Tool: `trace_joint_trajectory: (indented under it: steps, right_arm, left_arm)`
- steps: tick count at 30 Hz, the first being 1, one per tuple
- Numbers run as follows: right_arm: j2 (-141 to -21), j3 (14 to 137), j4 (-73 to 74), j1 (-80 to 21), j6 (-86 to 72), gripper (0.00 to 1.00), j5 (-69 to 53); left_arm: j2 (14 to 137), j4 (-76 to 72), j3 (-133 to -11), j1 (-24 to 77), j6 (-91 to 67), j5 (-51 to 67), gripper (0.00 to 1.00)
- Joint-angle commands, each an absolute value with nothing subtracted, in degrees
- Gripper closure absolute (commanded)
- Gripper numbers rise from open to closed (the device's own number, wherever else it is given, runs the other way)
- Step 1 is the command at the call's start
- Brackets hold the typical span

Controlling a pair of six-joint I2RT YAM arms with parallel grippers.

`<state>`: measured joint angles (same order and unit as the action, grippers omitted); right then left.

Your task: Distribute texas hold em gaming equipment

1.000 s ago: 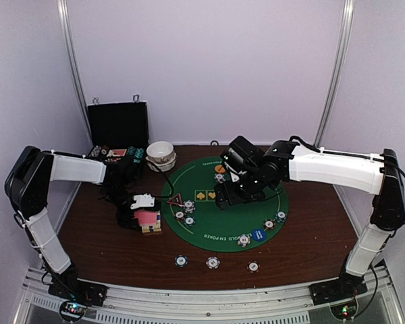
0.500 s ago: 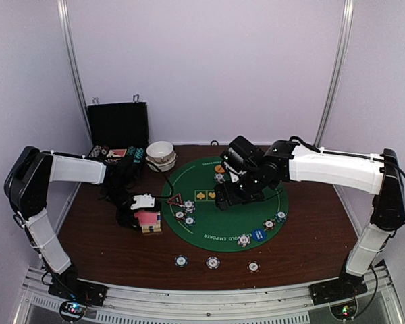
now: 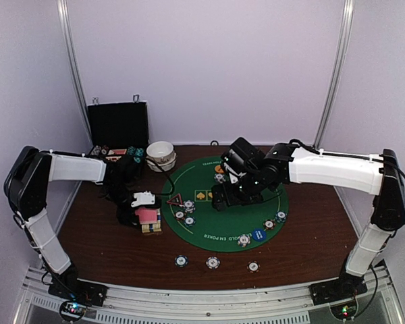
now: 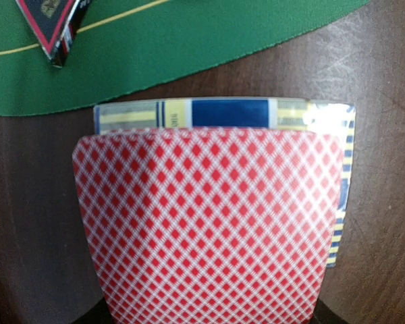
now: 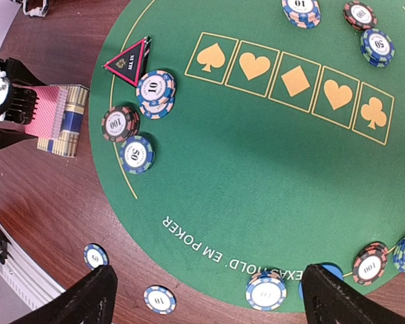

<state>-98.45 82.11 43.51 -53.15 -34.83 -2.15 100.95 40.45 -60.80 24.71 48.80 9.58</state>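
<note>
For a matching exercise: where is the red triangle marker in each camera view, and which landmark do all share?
Top external: triangle marker at the left edge of the green mat.
Left wrist: triangle marker in the top left corner, cropped.
Right wrist: triangle marker upper left, inside the rim.
Shared landmark: the green mat, its curved edge.

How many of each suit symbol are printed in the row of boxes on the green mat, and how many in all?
Spades: 1
Hearts: 2
Diamonds: 1
Clubs: 1
Total: 5
</note>
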Motion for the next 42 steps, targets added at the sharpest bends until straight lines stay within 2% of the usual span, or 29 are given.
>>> trace_joint_trajectory:
  steps: [1,8,15,20,35,42]
  right_arm:
    - [-94.93,80.33,40.76,-52.24,-36.74,0.00,-2.83]
    - [-94.07,77.97,32.95,-50.19,-39.83,0.00,-12.09]
    - [-99.70,76.08,12.20,-49.48,-49.53,0.02,-32.16]
    - [-103.93,75.04,-1.94,-49.48,-57.75,0.06,-40.25]
    - [-108.28,75.49,-12.49,-51.28,-63.83,0.17,-44.60]
    - [-109.73,76.55,-14.19,-51.67,-65.15,0.26,-45.59]
  left_arm:
    - [96.94,43.30,-64.59,24.87,46.01,11.13,1.00]
    - [93.19,49.26,-69.19,25.09,44.45,13.48,1.00]
    - [89.34,55.54,-73.80,27.82,41.62,15.93,1.00]
    - [88.02,58.72,-76.78,29.62,40.01,17.37,1.00]
    - [87.92,61.94,-80.60,34.09,37.75,18.49,1.00]
    - [87.97,62.48,-81.66,34.69,37.58,18.68,1.00]
